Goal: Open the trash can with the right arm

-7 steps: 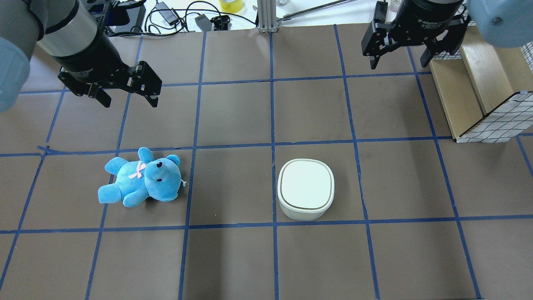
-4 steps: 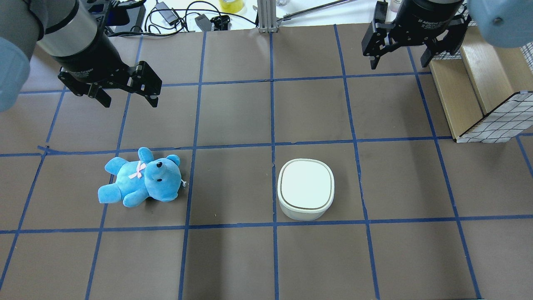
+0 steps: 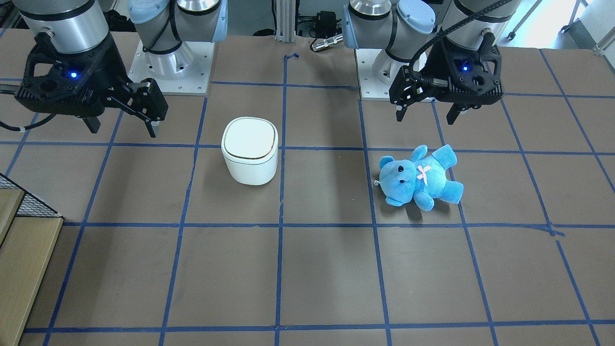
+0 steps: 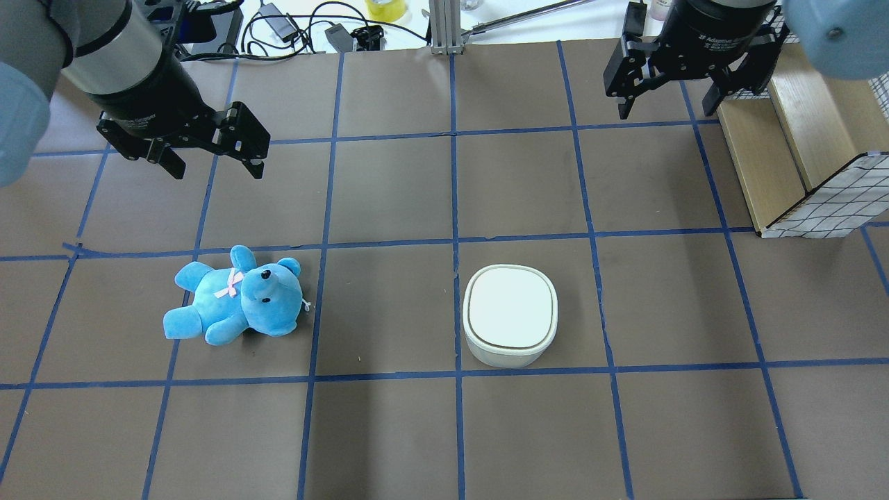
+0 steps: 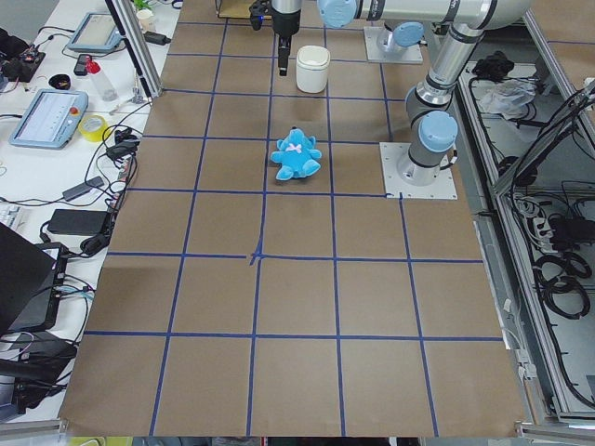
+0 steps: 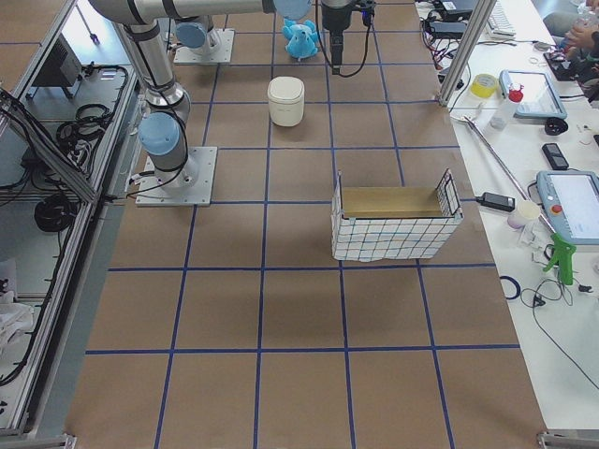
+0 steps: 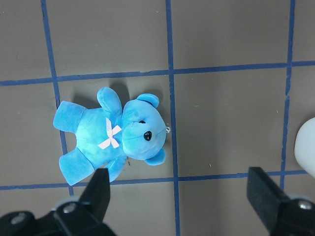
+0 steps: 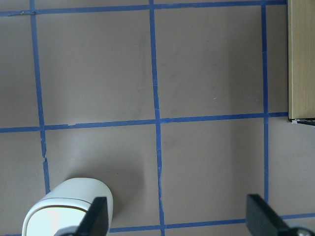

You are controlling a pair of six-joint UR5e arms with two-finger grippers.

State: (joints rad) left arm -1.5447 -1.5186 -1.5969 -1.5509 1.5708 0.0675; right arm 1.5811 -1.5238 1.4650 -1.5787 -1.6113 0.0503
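Observation:
The white trash can [image 4: 510, 312] stands on the table with its lid shut; it also shows in the front view [image 3: 250, 149] and low at the left of the right wrist view [image 8: 69, 206]. My right gripper [image 4: 667, 110] is open and empty. It hangs above the table, far behind and to the right of the can, apart from it, as the front view [image 3: 122, 129] also shows. My left gripper [image 4: 217, 170] is open and empty, above the table behind the teddy bear.
A blue teddy bear [image 4: 236, 298] lies on the table's left half. A wire-grid basket with a wooden inside [image 4: 799, 139] stands at the right edge, close to my right gripper. Cables and tools lie past the far edge.
My right gripper has shifted very slightly to the right. The left arm, the can and the bear have not moved.

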